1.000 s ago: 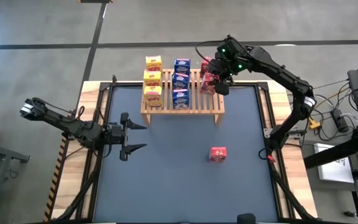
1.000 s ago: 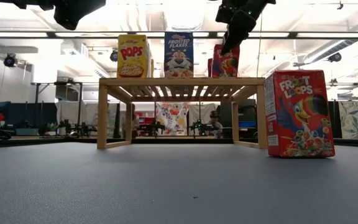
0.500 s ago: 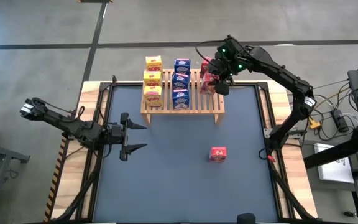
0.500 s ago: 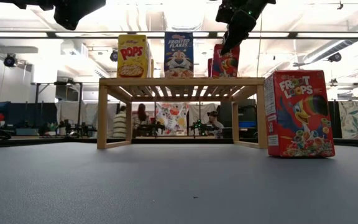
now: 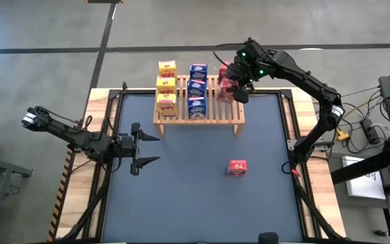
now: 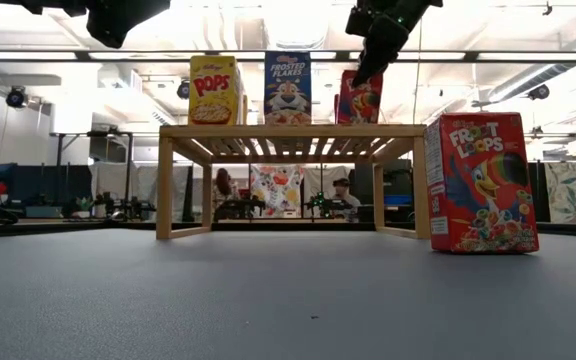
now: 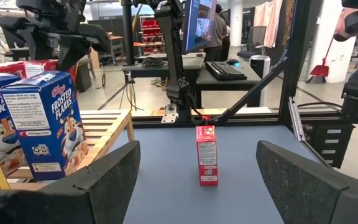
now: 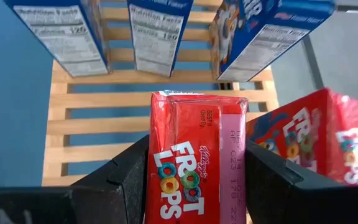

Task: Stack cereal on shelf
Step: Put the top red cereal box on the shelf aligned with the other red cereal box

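Wooden shelf at the far side of the table. On the shelf: three yellow boxes in a row at one end, three blue boxes in a row along the middle, two red boxes at the other end. Right gripper above the shelf's red end, clenched on a red box held just over the slats, beside the second red box. Third red box upright on the table, well apart from the shelf, on the near side. Left gripper high over the table near the shelf's yellow end, fingers spread, grasping nothing.
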You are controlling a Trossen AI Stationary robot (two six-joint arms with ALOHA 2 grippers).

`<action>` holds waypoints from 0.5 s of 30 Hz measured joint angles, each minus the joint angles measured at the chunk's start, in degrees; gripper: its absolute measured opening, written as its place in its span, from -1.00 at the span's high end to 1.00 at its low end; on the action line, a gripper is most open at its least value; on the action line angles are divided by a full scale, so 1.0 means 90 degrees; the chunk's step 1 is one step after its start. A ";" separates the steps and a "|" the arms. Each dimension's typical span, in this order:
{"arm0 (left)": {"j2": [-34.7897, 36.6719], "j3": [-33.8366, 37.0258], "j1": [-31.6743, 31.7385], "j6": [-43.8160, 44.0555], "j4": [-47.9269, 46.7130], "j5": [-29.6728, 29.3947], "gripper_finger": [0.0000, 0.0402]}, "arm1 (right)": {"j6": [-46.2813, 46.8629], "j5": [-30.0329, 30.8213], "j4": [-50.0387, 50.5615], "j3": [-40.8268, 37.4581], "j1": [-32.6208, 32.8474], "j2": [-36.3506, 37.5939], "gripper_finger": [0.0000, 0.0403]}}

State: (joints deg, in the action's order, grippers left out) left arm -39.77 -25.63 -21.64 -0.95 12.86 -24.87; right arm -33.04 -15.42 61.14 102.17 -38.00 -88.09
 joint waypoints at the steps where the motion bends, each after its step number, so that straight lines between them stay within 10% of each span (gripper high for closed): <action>1: 0.0000 0.0000 0.0000 0.0000 -0.0001 0.0001 -0.51 | 0.0000 0.0000 -0.0039 0.0000 0.0000 0.0000 0.02; 15: -0.0002 0.0000 -0.0001 0.0027 -0.0019 -0.0004 -0.51 | 0.0095 0.0053 -0.0013 0.0000 0.0029 0.0051 0.03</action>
State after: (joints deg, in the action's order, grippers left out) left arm -39.79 -25.63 -21.65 -0.71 12.69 -24.91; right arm -32.18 -14.94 61.02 102.17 -37.74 -87.64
